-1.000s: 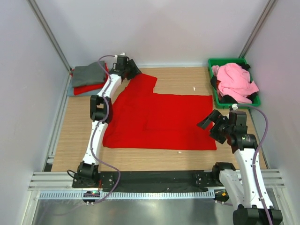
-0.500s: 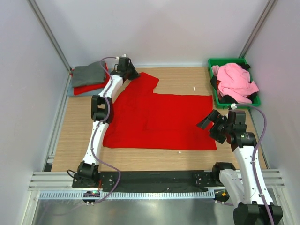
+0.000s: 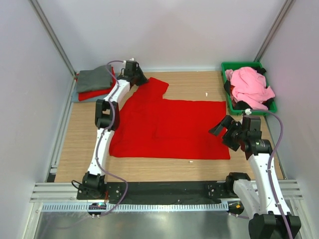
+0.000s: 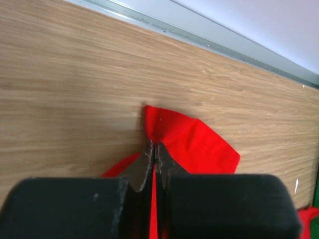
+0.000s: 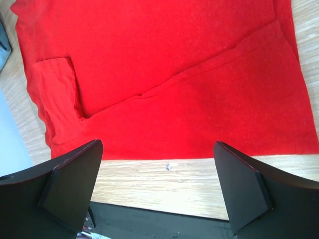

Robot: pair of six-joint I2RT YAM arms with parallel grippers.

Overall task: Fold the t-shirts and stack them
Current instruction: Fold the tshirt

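Well — left pincer clamps flat red t-shirt at its sleeve, right pincer released.

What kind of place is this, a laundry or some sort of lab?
Probably a lab test booth, not a laundry: plain white walls and metal posts enclose a wooden table, two robot arms are bolted at its near edge, and a green bin holds crumpled clothes.
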